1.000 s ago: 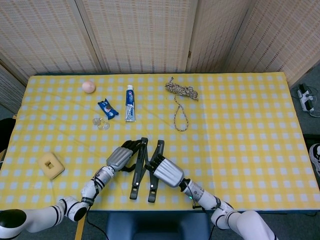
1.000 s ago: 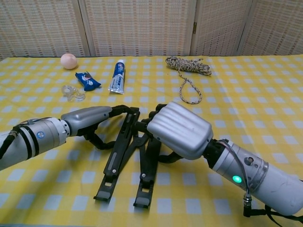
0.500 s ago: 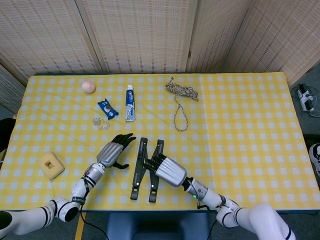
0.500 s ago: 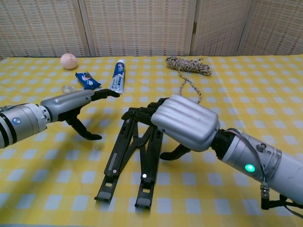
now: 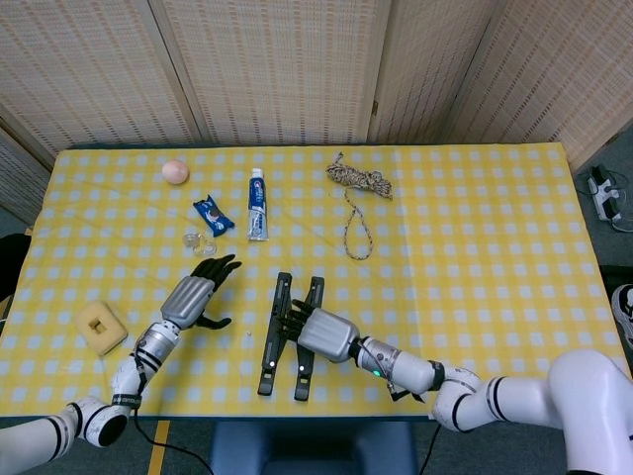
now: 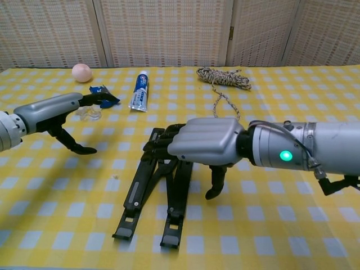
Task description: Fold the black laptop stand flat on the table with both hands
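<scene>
Two hands show over my yellow-checked counter. My left hand hangs released, its fingers apart and holding nothing, well to the left of the black laptop stand and just short of the clear plastic piece; in the chest view the same left hand points toward the blue snack packet.

My right hand rests on the stand's two legs, its fingers curled over the upper ends of the bars and the thumb hanging down beside the right-hand bar. I cannot tell from either view whether it is really gripping the bars or only lying across them.

The stand lies low on the counter near its front edge, between the two hands, with its two bars close together at the far end and only slightly spread at the near end, where each bar ends in a small foot.

Also on the counter lie:
- a toothpaste tube, just right of the snack packet;
- a coiled rope with one loop trailing toward me;
- a peach-coloured ball at the far left;
- a tan square block with a hole, near the left edge.
</scene>
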